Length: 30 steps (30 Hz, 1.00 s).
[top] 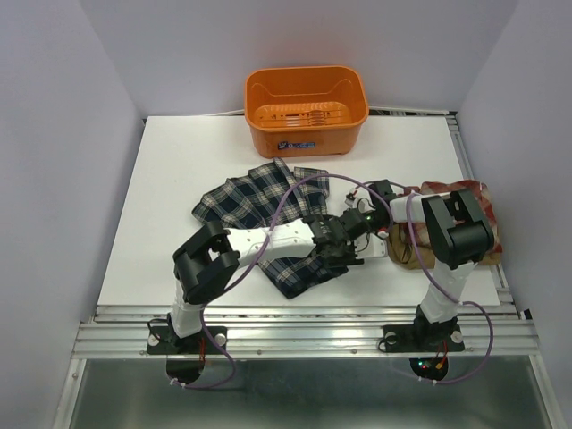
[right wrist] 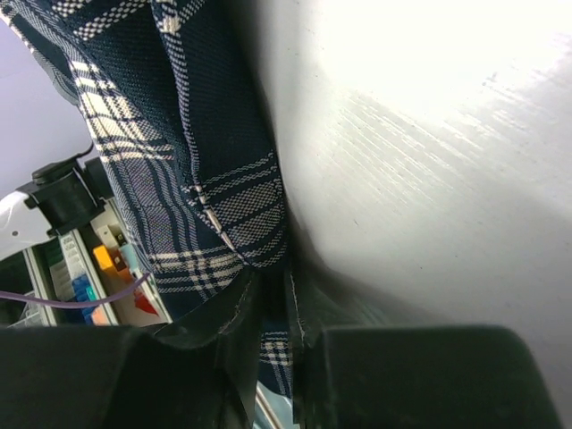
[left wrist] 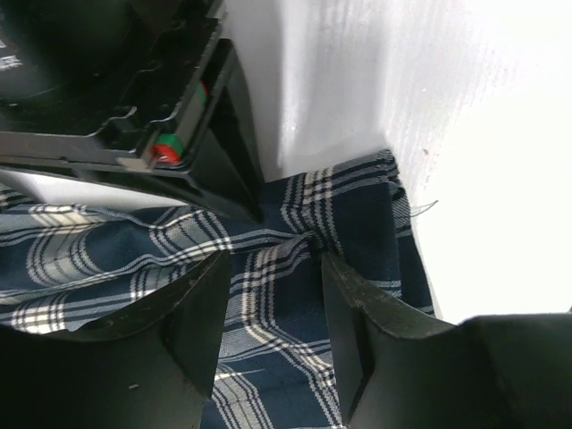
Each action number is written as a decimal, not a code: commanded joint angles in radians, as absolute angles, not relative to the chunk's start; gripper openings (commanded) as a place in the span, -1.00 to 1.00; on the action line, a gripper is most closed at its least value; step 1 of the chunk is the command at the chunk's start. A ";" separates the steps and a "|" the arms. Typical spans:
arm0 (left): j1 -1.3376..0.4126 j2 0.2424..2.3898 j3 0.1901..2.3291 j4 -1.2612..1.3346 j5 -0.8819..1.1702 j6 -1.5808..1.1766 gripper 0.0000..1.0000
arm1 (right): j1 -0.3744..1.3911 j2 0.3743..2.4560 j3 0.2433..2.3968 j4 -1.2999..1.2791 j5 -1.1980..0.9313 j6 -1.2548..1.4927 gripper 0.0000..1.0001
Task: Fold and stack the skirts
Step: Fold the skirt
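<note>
The navy-green-white plaid skirt (top: 250,201) lies spread on the white table (top: 170,179), near the middle. My left gripper (top: 340,257) hovers over its near right corner with jaws open, and plaid cloth (left wrist: 268,340) shows between the fingers (left wrist: 201,313). My right gripper (top: 350,231) is right beside it, shut on the skirt's edge (right wrist: 143,134), with cloth pinched between the fingertips (right wrist: 237,308). The red-and-white plaid skirt (top: 447,189) and the tan skirt (top: 404,250) lie at the right, partly hidden under the right arm.
An orange plastic basket (top: 307,109) stands at the back centre of the table. The right gripper's body (left wrist: 134,116) fills the upper left of the left wrist view, very close to the left fingers. Bare white table surface (left wrist: 465,134) lies to the right of the skirt's corner.
</note>
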State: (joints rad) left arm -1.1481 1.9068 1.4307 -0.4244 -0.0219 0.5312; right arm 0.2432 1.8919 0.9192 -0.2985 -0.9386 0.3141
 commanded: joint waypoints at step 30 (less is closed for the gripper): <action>-1.166 1.839 1.454 -0.443 0.066 0.459 -1.00 | 0.247 1.928 0.882 -0.212 -0.963 0.360 -0.99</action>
State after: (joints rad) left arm -1.1503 1.9419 1.4307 -0.4614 -0.0124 0.4870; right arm 0.2432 1.9141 0.9001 -0.2512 -0.9768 0.3557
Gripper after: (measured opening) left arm 0.037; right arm 0.097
